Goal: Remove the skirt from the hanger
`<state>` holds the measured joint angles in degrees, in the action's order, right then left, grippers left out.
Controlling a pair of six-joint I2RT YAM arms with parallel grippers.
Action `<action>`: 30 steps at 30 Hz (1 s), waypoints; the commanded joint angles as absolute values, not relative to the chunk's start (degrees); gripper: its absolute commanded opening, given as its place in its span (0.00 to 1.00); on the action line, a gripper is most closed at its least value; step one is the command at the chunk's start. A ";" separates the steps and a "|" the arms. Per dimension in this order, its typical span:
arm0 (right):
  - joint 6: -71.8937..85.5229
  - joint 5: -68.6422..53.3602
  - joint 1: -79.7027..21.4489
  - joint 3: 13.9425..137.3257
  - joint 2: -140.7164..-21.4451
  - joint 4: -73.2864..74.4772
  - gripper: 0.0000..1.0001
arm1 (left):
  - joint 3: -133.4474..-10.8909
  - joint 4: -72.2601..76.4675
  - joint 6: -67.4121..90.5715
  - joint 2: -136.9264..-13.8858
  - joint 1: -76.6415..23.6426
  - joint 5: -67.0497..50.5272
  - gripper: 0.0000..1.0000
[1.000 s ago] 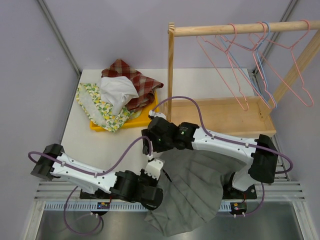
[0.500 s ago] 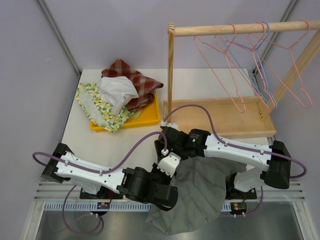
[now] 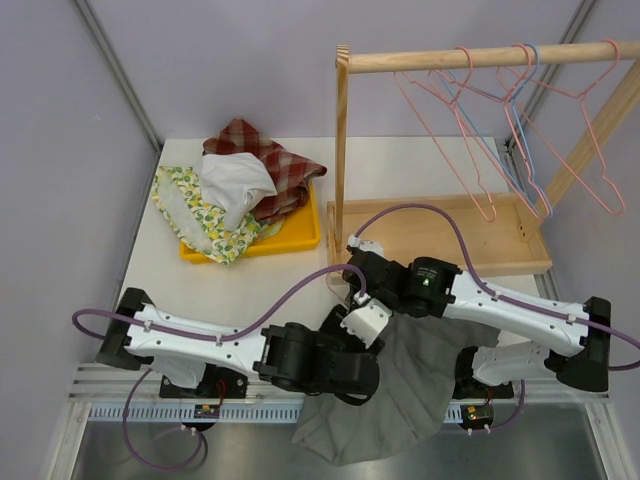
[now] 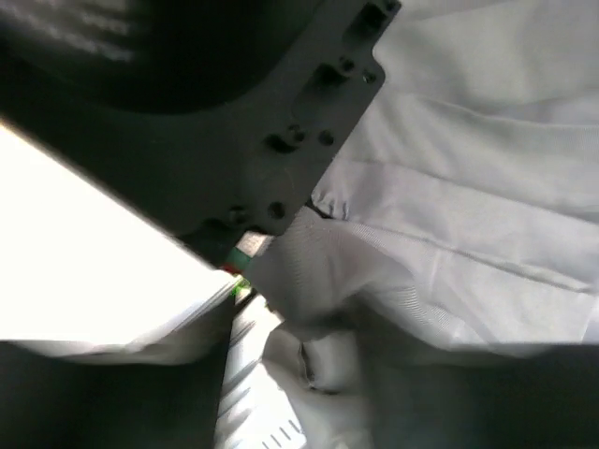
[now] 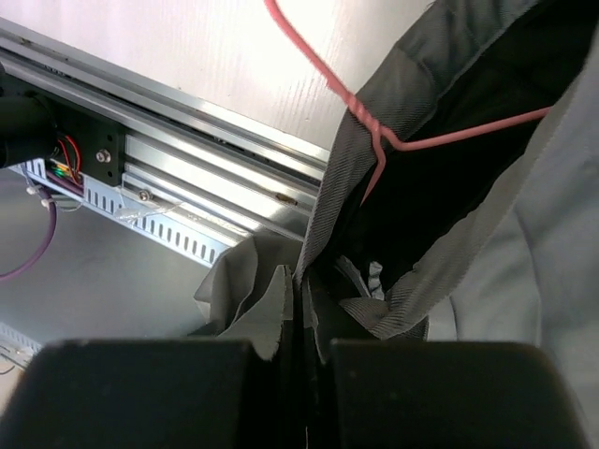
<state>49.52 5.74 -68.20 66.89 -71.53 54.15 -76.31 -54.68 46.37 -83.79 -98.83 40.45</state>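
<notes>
The grey skirt (image 3: 405, 385) lies bunched at the near table edge and hangs over it. My right gripper (image 3: 372, 318) is shut on the skirt's waistband (image 5: 323, 215), its fingertips (image 5: 299, 309) pressed together on the cloth. The pink wire hanger (image 5: 374, 150) is still inside the waistband, its hook pointing away over the table. My left gripper (image 3: 350, 365) sits raised against the skirt just left of the right one. In the left wrist view its dark fingers (image 4: 103, 393) stand apart, with loose grey fabric (image 4: 468, 187) between them, not clamped.
A yellow tray (image 3: 305, 238) piled with folded clothes sits at the back left. The wooden rack post (image 3: 342, 140) and its base tray (image 3: 440, 235) stand behind the grippers, with pink and blue hangers (image 3: 470, 130) on the rail. The aluminium front rail (image 5: 187, 159) runs below.
The right gripper has closed on the waistband and the left gripper has opened. Both arms have shifted right, the right one also toward the near edge, and the skirt is more bunched.
</notes>
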 commanded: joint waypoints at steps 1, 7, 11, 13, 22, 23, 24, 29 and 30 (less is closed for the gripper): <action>50.18 9.23 -70.84 71.09 -67.42 61.25 0.00 | -80.95 -47.64 43.42 -75.69 -90.97 41.31 0.77; 54.05 9.76 -70.93 71.37 -60.65 65.04 0.00 | -79.56 -47.21 38.07 -62.00 -80.35 38.95 0.99; 55.55 10.28 -70.93 70.31 -57.57 66.53 0.00 | -72.36 -38.35 34.28 -57.93 -70.42 29.90 0.99; 55.46 10.46 -71.01 70.49 -57.57 66.62 0.00 | -70.50 -35.78 34.71 -58.18 -65.42 25.42 0.99; 54.32 11.78 -71.02 73.13 -57.57 66.36 0.00 | -68.74 -22.25 36.91 -66.35 -62.84 5.48 0.90; 54.40 12.04 -71.02 72.86 -57.13 66.01 0.00 | -67.95 -19.63 37.61 -67.14 -62.84 2.58 0.89; 54.49 12.13 -71.02 72.51 -56.95 65.92 0.00 | -67.50 -19.16 38.14 -67.76 -62.93 2.46 0.88; 54.84 12.21 -71.02 70.58 -56.43 64.51 0.00 | -64.25 -16.19 39.90 -68.47 -62.93 0.36 0.82; 54.76 12.30 -71.02 70.49 -56.43 64.51 0.00 | -63.99 -15.91 39.99 -68.38 -63.02 0.35 0.81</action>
<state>53.82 9.98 -70.50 70.39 -57.69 66.26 -64.51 -22.61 38.98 -69.49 -62.89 5.17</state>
